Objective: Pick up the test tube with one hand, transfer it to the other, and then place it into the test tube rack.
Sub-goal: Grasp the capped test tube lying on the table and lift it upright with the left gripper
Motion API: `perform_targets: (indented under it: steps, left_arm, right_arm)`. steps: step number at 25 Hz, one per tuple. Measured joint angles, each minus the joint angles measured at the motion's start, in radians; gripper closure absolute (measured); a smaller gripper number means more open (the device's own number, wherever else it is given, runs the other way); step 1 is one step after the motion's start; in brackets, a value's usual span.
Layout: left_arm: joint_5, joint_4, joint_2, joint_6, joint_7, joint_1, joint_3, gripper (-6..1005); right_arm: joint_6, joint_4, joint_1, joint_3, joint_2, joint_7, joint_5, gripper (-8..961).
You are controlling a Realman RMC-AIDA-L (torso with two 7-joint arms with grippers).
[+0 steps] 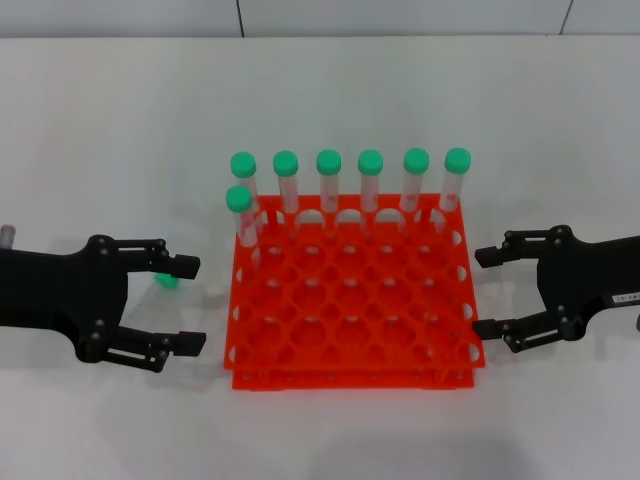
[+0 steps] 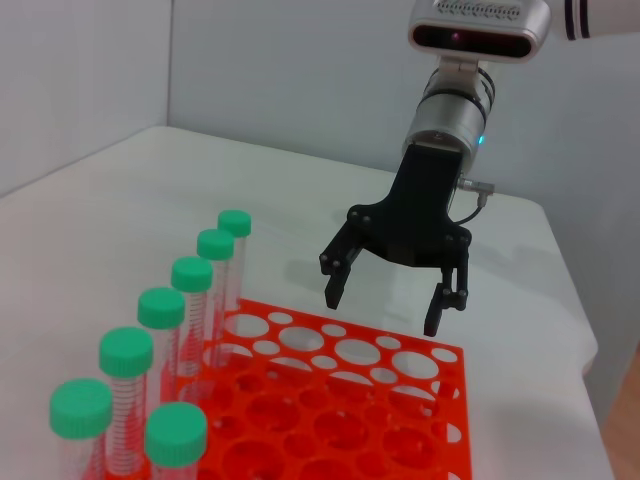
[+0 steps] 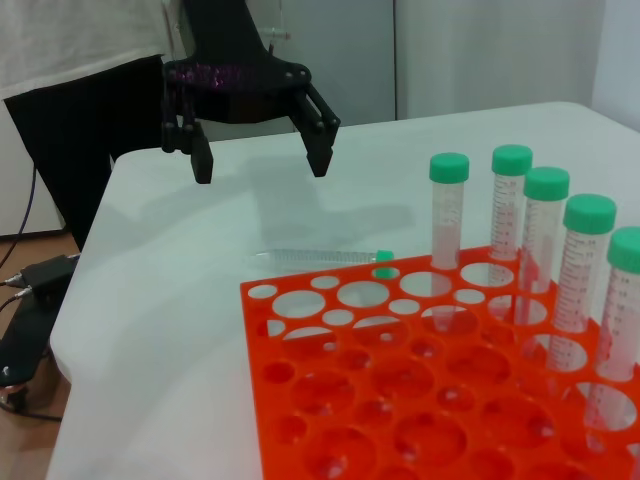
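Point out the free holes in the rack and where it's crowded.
The rack is free across its middle and near rows. Its far row is crowded with six tubes, and a seventh stands just in front at the left corner. Left of the rack, a loose tube lies on the table under the open left gripper.

Both pincers are black and two-fingered; the right pincer (image 1: 487, 292) wears a small white sticker, the left pincer (image 1: 188, 305) none.

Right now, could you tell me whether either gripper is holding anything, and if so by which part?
Nothing is held. The left gripper hangs open above the test tube lying on the table; the right gripper is open and empty beside the test tube rack.
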Motion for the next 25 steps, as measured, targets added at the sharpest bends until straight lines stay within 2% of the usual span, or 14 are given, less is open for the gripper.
perform_targets:
  steps: [8, 15, 17, 20, 25]
  left_arm:
    - [0.002, -0.006, -0.009, 0.000, -0.097, 0.000, 0.001, 142]
    - [0.000, 0.060, -0.043, -0.022, -0.341, -0.003, -0.001, 142]
    - [0.004, 0.083, -0.046, -0.028, -0.405, -0.007, 0.002, 142]
    - [0.014, 0.111, -0.046, -0.028, -0.529, -0.021, 0.002, 143]
    - [0.068, 0.128, -0.033, -0.010, -0.738, -0.065, 0.004, 143]
  right_arm:
    - [0.001, 0.001, -0.010, 0.006, 0.000, -0.020, 0.005, 99]
    - [0.006, -0.003, -0.011, 0.006, 0.003, -0.023, 0.007, 99]
    - [0.015, -0.003, -0.010, 0.006, 0.004, -0.027, 0.007, 99]
    - [0.024, -0.003, -0.009, 0.006, 0.005, -0.036, 0.008, 99]
    - [0.028, -0.003, -0.009, 0.006, 0.005, -0.045, 0.008, 99]
